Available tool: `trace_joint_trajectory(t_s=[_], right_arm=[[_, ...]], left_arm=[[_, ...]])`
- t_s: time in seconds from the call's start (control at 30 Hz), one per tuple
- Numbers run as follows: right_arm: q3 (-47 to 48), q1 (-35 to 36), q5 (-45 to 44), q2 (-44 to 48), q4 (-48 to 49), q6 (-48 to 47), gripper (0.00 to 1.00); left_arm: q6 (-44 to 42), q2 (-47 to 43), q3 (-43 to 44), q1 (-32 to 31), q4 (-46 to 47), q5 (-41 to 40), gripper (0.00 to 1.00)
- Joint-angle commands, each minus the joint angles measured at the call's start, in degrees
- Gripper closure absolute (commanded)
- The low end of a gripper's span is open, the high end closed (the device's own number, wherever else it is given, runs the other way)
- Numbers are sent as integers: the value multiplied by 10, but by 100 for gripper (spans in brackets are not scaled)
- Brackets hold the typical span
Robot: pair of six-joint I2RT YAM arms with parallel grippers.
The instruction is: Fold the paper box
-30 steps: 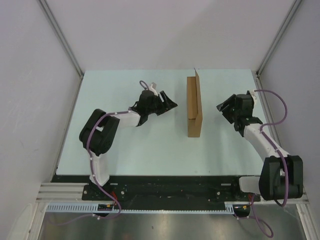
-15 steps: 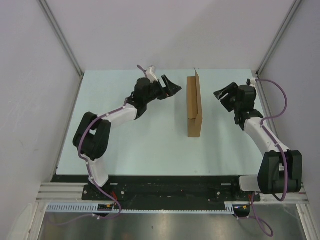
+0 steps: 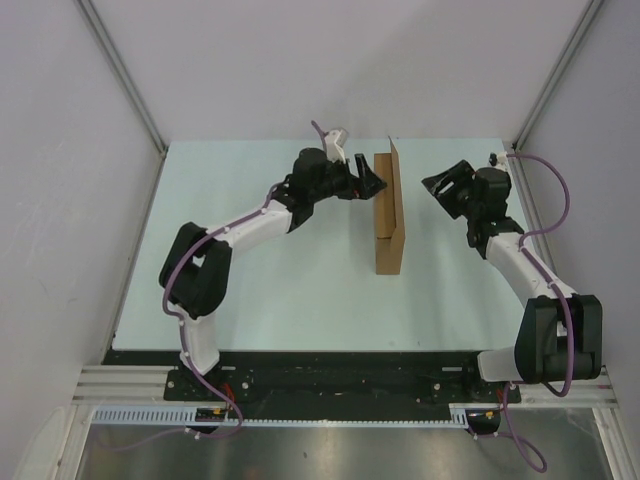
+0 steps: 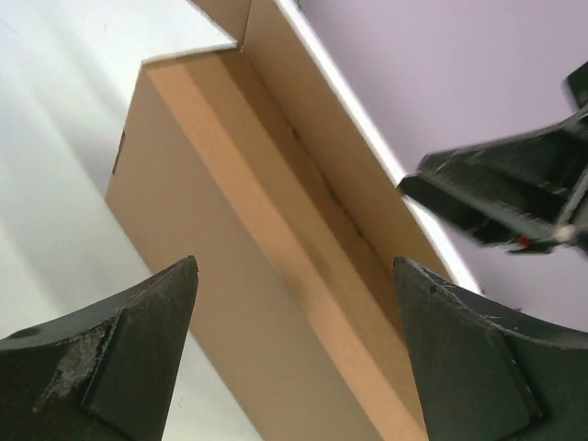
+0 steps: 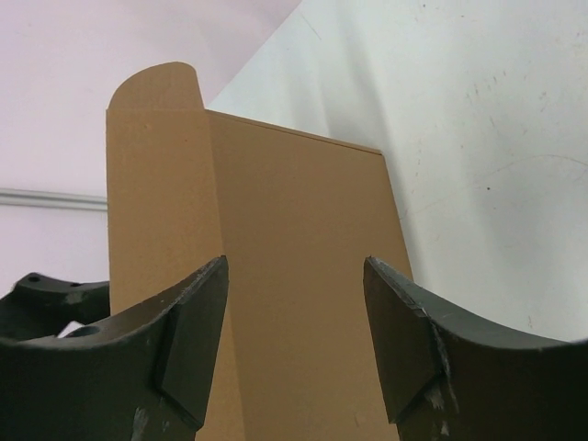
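I have two claws, and both are up at the far part of the table [image 3: 280,290], one on each side of the paper box [image 3: 386,225].

The paper box is plain brown. It sits in the far half of the table, a little nearer the right edge than the left edge. It is long and thin, and its long way runs from the far edge toward the near edge. One big flap stands straight up along its right side. My right camera shows a small round tab at one end of that flap.

My left claw [image 3: 374,184] is just beside the left side of the box, near its far end. Its two fingers are spread wide apart. Nothing is between them, so it holds nothing. I cannot tell if a fingertip touches the cardboard. In my left camera the box fills the space ahead of the fingers [image 4: 138,358].

My right claw [image 3: 437,186] is on the right side of the box and points at the tall flap. There is bare table between it and the box. Its fingers [image 5: 404,340] are apart too, and it holds nothing.
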State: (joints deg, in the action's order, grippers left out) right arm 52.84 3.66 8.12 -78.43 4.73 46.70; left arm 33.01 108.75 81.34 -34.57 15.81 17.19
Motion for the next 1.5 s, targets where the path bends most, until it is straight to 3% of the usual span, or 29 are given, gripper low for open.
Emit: trace_joint_trajectory(t_s=[0.0,0.57,1.0,1.47], right_arm=[[33,6,15,-1,29,-6,34],[78,49,81,-87,47,-35,34],[77,62,64,-119,-4,-64,37],[57,57,35,-108,-42,-74,38]], left_arm=[[-46,29,35,-8,-57,1,9],[-86,81,65,-33,-112,-16,12],[-69,89,38,-39,-99,-26,13],[29,17,-154,-38,67,-33,15]])
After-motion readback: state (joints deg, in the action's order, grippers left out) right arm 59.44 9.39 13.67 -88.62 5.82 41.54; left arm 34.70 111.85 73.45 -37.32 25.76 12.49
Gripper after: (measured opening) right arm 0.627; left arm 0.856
